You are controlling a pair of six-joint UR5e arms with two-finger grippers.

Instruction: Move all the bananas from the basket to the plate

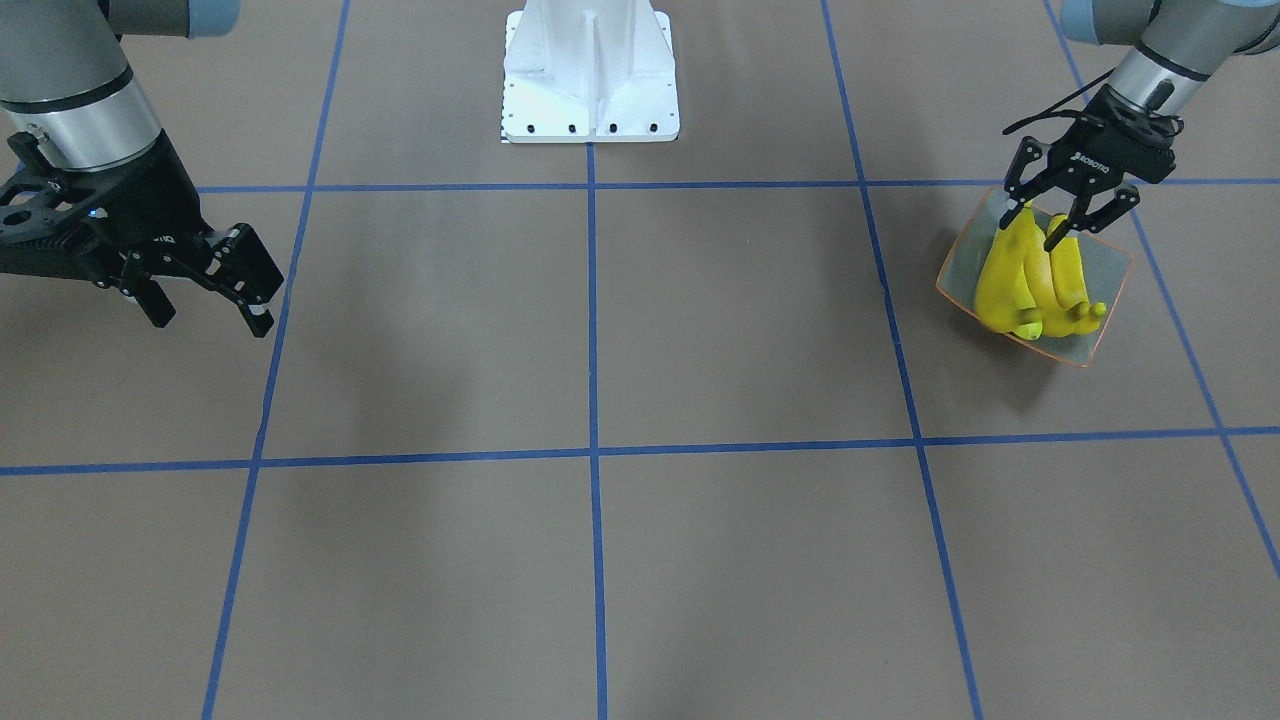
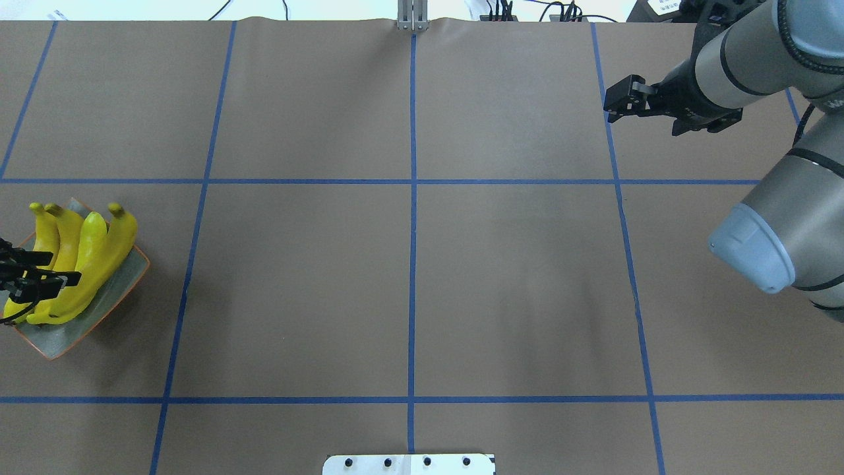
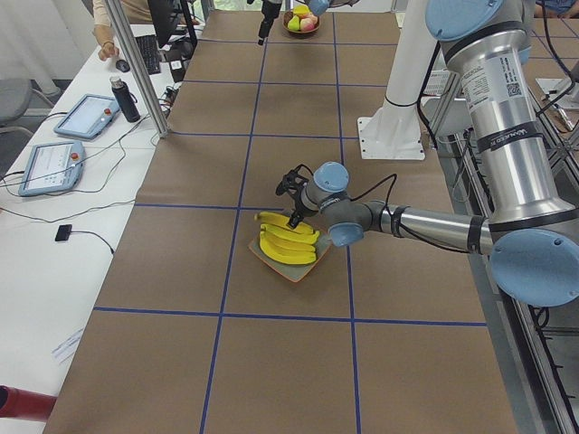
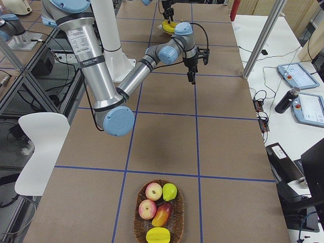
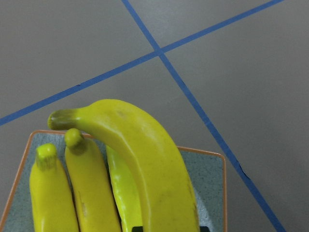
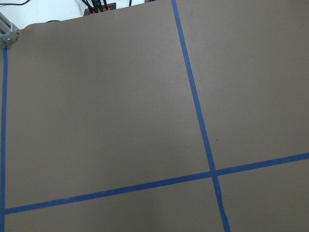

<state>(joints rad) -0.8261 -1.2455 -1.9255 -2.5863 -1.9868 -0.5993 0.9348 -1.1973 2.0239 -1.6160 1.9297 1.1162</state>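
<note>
On the plate (image 1: 1108, 272) you have all four bananas (image 1: 1005, 280) (the basket (image 4: 136, 215) seems banana-free). The left gripper (image 1: 1043, 222) hangs over them with fingers spread; the right gripper (image 1: 210, 320) is spread and empty.

Over on the robot's left side, the bananas (image 1: 1030, 285) lie bunched side by side in the grey-green plate (image 1: 1088, 352). The left gripper (image 1: 1035, 222) hangs at their far ends, jaws spread. The right gripper (image 1: 210, 320), also spread, hovers above bare desk (image 1: 750, 330), well apart. Blue tape lines (image 1: 592, 300) grid the brown surface.
</note>
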